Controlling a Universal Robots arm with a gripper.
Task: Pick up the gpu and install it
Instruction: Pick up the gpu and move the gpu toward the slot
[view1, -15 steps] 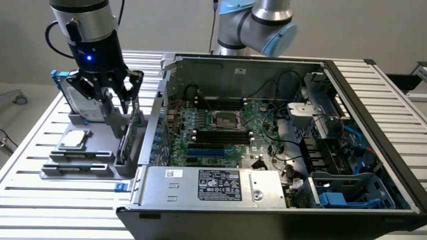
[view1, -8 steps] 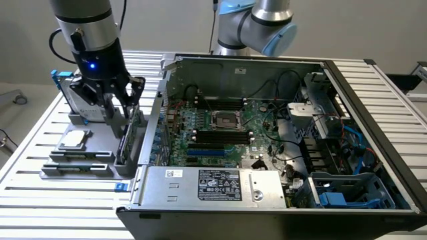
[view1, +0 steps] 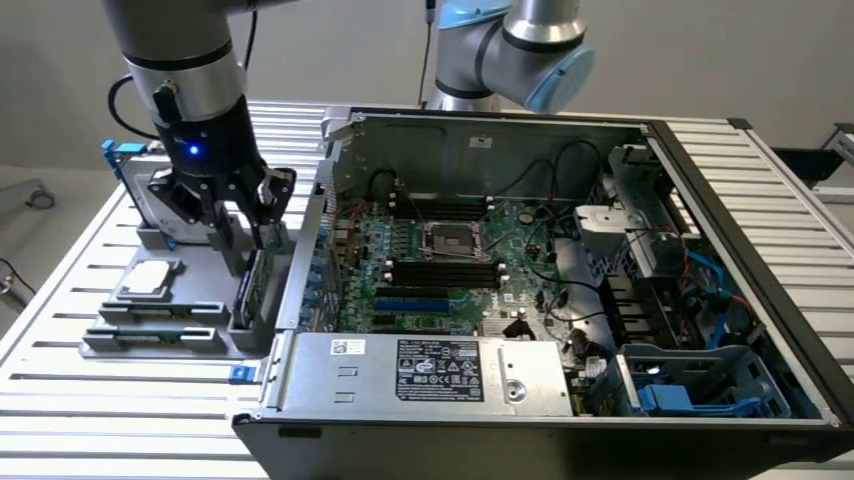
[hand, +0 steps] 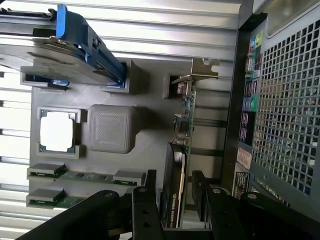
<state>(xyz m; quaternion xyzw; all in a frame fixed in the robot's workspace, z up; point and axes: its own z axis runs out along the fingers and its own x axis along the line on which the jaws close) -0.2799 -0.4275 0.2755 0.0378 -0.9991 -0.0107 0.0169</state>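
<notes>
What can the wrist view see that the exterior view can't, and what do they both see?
Wrist view: the plugs and metal grille on the back of the computer. Exterior view: the motherboard inside the open computer, its silver power box and the robot's arm. Both: the graphics card standing on edge in the grey tray, the open gripper straddling it, and the square chip.

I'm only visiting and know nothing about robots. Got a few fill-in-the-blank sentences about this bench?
1. The end effector holds its jaws ____ either side of the gpu.
2. The hard drive sits in a ____ frame.
3. In the exterior view, the grey holder lies to the ____ of the computer case.
Missing: open; blue; left.
</notes>
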